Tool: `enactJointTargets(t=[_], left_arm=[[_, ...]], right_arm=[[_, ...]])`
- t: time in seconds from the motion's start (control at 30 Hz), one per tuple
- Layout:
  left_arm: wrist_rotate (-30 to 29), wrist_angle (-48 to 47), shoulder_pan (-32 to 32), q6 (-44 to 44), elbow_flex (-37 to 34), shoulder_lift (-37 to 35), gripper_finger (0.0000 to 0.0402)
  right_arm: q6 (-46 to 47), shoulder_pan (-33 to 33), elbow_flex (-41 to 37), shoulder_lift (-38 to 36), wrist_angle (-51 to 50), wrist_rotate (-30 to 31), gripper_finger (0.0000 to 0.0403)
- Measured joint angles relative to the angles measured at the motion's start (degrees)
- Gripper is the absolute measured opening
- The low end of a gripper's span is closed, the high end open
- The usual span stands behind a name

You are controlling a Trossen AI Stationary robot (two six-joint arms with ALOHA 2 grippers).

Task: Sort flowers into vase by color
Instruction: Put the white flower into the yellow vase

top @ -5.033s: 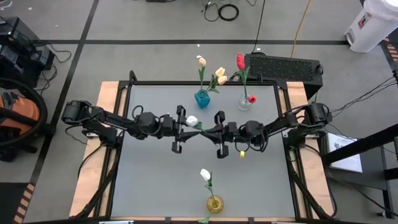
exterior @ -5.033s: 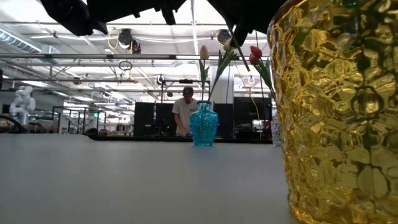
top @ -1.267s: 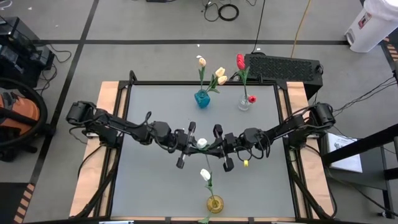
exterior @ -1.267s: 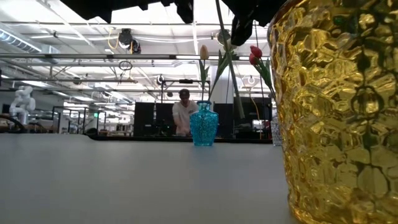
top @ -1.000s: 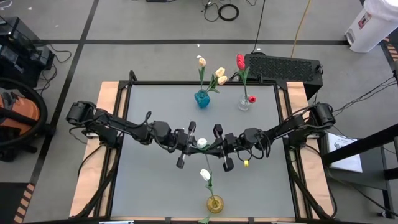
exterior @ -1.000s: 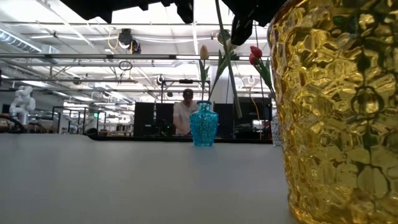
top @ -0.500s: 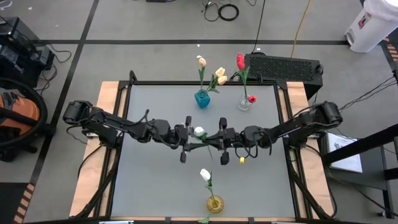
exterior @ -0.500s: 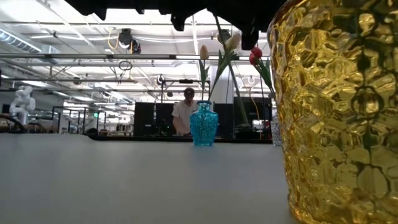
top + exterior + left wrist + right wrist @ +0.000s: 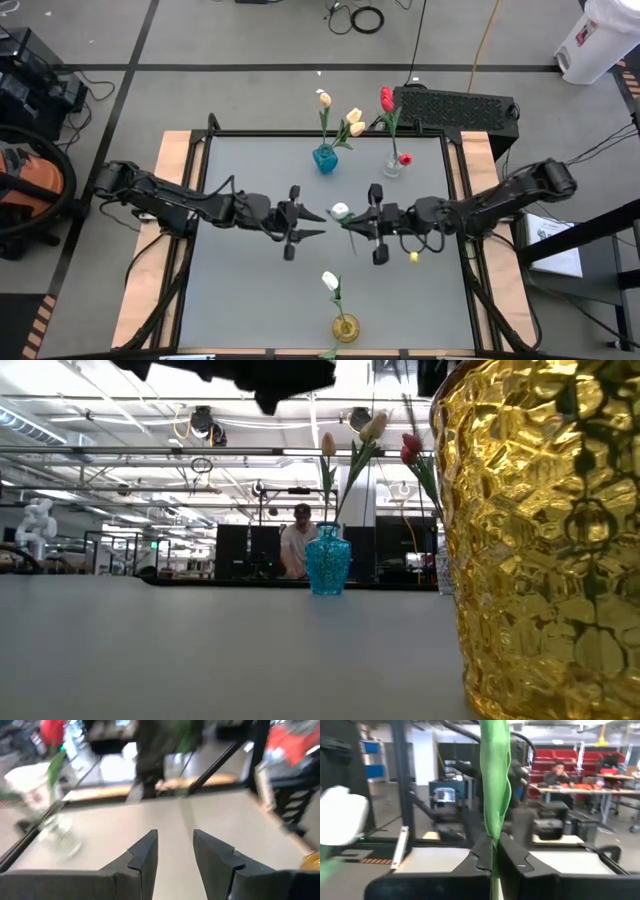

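Now: blue vase with cream tulips; clear vase, red; gold vase, white. Right end effector clamped on white tulip; left end effector open, empty.

My right gripper sits mid-table, pinched on a white-bud tulip w/ thin green stem. My left gripper is just beside it, fingers apart, holding nothing. Far edge: blue glass vase w/ cream buds, clear glass vase w/ red ones. Near edge: yellow glass vase w/ one white tulip.
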Motion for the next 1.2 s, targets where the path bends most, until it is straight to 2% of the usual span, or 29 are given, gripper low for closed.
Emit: enactJointTargets(t=[0.13, 0.37, 0.6, 0.87, 1.2], left_arm=[[-5.65, -7.87, -0.18, -1.29, 0.02, 0.01, 0.0132], [-10.22, -15.58, -0.38, -5.76, 0.01, -0.02, 0.0132], [-14.75, -15.69, -1.1, -6.04, 0.01, -0.02, 0.0132], [-16.44, -15.77, -1.14, -6.4, 0.01, -0.02, 0.0132], [-16.43, -15.72, -1.15, -7.57, 0.01, -0.02, 0.0132]], right_arm=[[-1.29, 2.63, 0.0, -3.11, -1.37, -0.14, 0.0], [-2.3, 9.09, 0.0, -5.16, -0.37, 0.2, 0.0], [-2.97, 16.45, 0.0, -4.22, 0.16, 10.3, 0.0], [-4.47, 22.08, -0.04, 1.82, 10.44, 11.72, 0.0], [-6.99, 25.13, -0.07, 8.97, 24.7, 11.73, 0.0]])
